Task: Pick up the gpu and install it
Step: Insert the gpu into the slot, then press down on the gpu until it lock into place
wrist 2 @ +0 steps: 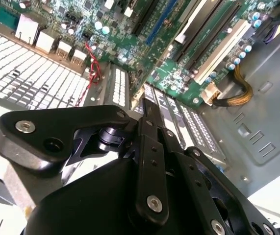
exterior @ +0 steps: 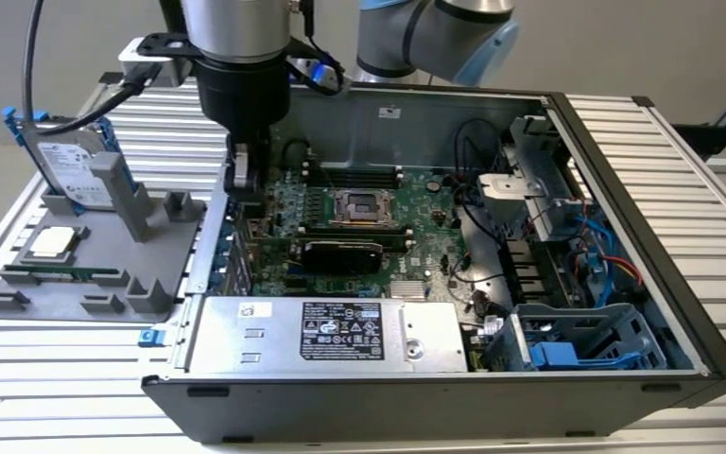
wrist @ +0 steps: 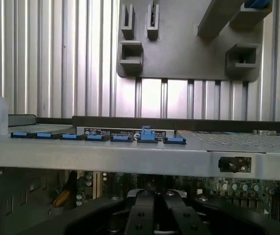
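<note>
Slatted metal tabletop (exterior: 703, 151), on which all items were carried. Open black computer case (exterior: 464, 407), laid on its side with the interior exposed. Robot arm (exterior: 243, 38), reached down into the case on the exterior view's left. Silver power supply (exterior: 325, 331), mounted along the near edge of the case. Grey holder tray (exterior: 73, 293), set on the tabletop just beside the case on the exterior view's left. Green motherboard (exterior: 426, 236), fixed to the case floor, its processor socket (exterior: 366, 205) seen near the middle. Silver hard drive (exterior: 73, 161) with blue rails, stood tilted at the far end of the tray. The gpu (exterior: 344, 253), seen as a dark flat card seated on the motherboard between the socket and the power supply, apart from the gripper. Gripper (exterior: 239, 184), hung low beside the case wall on the exterior view's left; in the second wrist view (wrist 2: 144, 105) its fingers were drawn together with nothing held between them. Square processor chip (exterior: 54, 243), laid flat on the tray. Thin green memory stick (exterior: 73, 274), lodged in a tray slot near the chip.
</note>
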You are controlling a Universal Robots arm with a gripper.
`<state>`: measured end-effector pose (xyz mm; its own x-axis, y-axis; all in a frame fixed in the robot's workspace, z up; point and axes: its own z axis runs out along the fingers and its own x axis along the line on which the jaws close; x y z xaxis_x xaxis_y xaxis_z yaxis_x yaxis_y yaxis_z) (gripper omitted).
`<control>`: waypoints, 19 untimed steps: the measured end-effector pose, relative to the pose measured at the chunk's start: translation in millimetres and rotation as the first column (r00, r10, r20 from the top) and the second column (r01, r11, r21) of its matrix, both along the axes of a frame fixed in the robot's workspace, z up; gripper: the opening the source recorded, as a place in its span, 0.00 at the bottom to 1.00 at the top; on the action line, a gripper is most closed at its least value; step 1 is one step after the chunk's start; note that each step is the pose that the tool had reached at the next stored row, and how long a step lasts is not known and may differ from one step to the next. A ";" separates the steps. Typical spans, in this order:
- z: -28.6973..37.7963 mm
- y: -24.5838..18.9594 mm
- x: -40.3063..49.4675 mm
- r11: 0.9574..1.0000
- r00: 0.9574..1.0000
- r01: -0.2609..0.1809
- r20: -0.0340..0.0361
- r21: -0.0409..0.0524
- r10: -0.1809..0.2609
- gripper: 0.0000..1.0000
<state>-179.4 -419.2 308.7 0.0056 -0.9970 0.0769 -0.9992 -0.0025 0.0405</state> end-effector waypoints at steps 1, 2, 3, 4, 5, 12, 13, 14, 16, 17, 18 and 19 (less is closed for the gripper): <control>0.3 0.0 2.4 1.000 1.000 -0.001 0.000 0.000 0.001 0.00; 0.5 0.0 4.7 1.000 1.000 -0.001 0.000 0.000 0.001 0.00; 0.7 0.0 6.9 1.000 1.000 -0.002 0.000 0.000 0.002 0.00; 0.7 0.0 8.8 1.000 1.000 -0.002 0.000 0.000 0.002 0.00; 0.7 0.0 10.4 1.000 1.000 -0.003 0.000 0.000 0.003 0.00; 0.9 0.1 21.5 1.000 1.000 -0.009 0.000 0.001 0.009 0.00; 1.0 0.1 23.4 1.000 1.000 -0.010 0.000 0.001 0.010 0.00; 1.1 0.1 25.6 1.000 1.000 -0.011 0.000 0.001 0.011 0.00; 1.2 0.1 30.7 1.000 1.000 -0.013 0.000 0.001 0.013 0.00; 1.2 0.1 33.4 1.000 1.000 -0.013 0.000 0.002 0.013 0.00; 1.4 0.1 36.2 1.000 1.000 -0.014 0.000 0.002 0.014 0.00; 1.4 0.1 39.2 1.000 1.000 -0.014 0.000 0.002 0.014 0.00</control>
